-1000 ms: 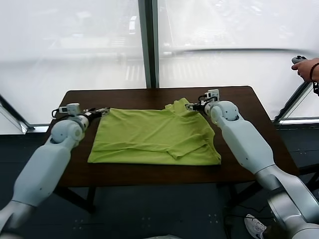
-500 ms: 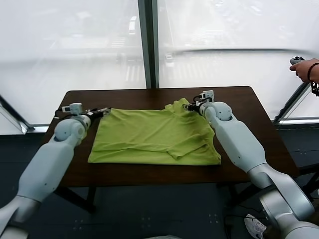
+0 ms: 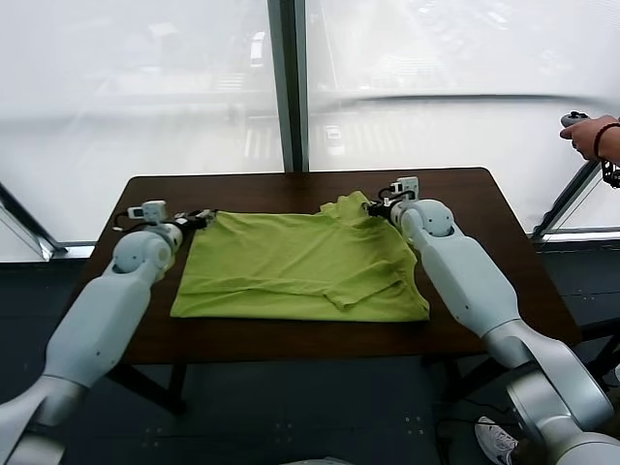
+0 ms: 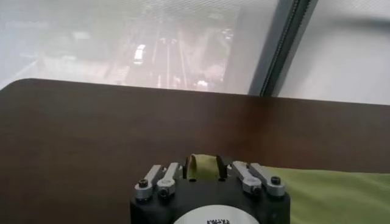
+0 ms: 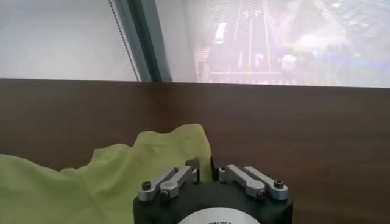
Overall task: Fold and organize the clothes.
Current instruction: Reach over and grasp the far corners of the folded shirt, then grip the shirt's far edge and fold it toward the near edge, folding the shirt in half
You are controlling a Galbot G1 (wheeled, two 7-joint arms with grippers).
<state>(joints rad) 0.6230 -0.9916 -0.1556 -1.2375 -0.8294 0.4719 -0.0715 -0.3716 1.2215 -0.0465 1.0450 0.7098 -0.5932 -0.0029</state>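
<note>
The left arm has crept inward along the far edge over the last second, and both grippers' jaws, wide apart then, have narrowed. On the dark brown wooden table (image 3: 484,232) the lime-green thin-fabric T-shirt (image 3: 300,266) lies spread flat across the middle, its lower hem toward the robot and a small fold of cloth lying near its front right part.

At the shirt's far left corner sits the left gripper (image 3: 199,219); its wrist view shows a peak of green cloth between the narrowed fingers (image 4: 189,170), which are still closing on the T-shirt corner. The right gripper (image 3: 376,205) is at the far right corner beside the raised bunch of fabric, and in its own wrist view its fingers (image 5: 196,170) meet with the shirt edge between them, fully closed on the cloth. How many layers it has caught cannot be judged from here.

The step in hand seems to be lifting the far edge for the first fold. Doing it well means raising both corners together and level, keeping the edge taut between the grippers so the thin fabric does not sag or twist, then carrying it toward the near hem in one even sweep. Uneven height would skew the fold.
</note>
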